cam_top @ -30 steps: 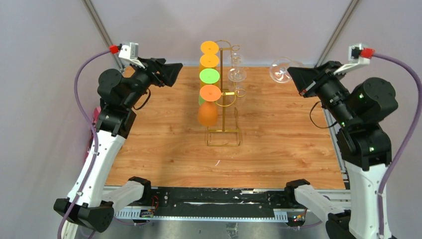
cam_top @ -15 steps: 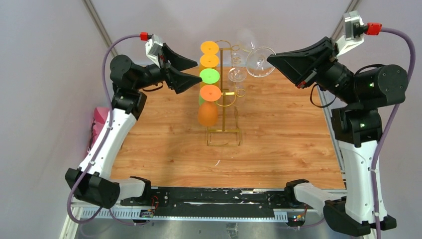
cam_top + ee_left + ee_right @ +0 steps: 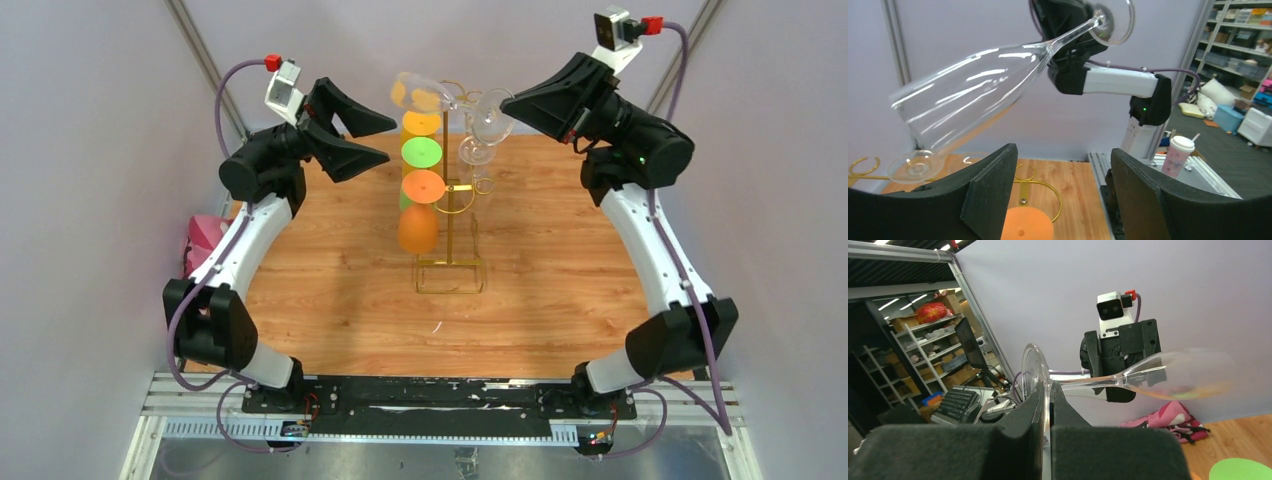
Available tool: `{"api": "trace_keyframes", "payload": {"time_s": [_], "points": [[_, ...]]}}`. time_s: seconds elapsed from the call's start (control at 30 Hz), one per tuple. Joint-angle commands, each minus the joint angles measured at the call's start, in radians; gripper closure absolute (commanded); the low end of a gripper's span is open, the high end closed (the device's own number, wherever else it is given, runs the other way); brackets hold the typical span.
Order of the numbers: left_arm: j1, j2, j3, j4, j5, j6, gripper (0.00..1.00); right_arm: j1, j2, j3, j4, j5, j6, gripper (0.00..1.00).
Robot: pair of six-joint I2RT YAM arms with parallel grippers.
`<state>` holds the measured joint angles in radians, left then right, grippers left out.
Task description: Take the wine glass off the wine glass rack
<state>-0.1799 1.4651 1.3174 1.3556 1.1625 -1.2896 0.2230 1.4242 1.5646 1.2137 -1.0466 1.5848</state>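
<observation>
The clear wine glass (image 3: 440, 95) lies on its side in the air above the top of the gold wine glass rack (image 3: 449, 205). My right gripper (image 3: 508, 104) is shut on the glass's round foot (image 3: 1034, 371), seen edge-on between the pads. The bowl (image 3: 963, 100) points at my left gripper (image 3: 385, 140), which is open. In the left wrist view the bowl hangs above and left of the jaws (image 3: 1063, 175), and nothing is between them. A second clear glass (image 3: 477, 150) hangs on the rack's right side.
Orange and green cups (image 3: 421, 152) hang on the rack's left arms, the lowest an orange one (image 3: 418, 228). Gold loop hooks (image 3: 1040, 182) lie below my left jaws. A pink bag (image 3: 202, 240) lies off the table's left edge. A paper cup (image 3: 1180, 155) stands off to the right.
Both arms have risen and swung in toward the rack's top. The right gripper carried the glass leftward until its bowl points at the left gripper. The left jaws narrowed a little.
</observation>
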Motion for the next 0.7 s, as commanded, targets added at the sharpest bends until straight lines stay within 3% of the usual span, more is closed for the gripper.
{"api": "trace_keyframes", "payload": {"time_s": [0.0,0.67], "points": [[0.001,0.024,0.009,0.213,-0.004,-0.174,0.26,-0.003,0.033,-0.024,0.382,0.018,0.218,1.0],[0.051,0.122,0.062,0.213,-0.062,-0.217,0.27,-0.008,-0.111,-0.163,0.381,0.03,0.189,1.0]]}}
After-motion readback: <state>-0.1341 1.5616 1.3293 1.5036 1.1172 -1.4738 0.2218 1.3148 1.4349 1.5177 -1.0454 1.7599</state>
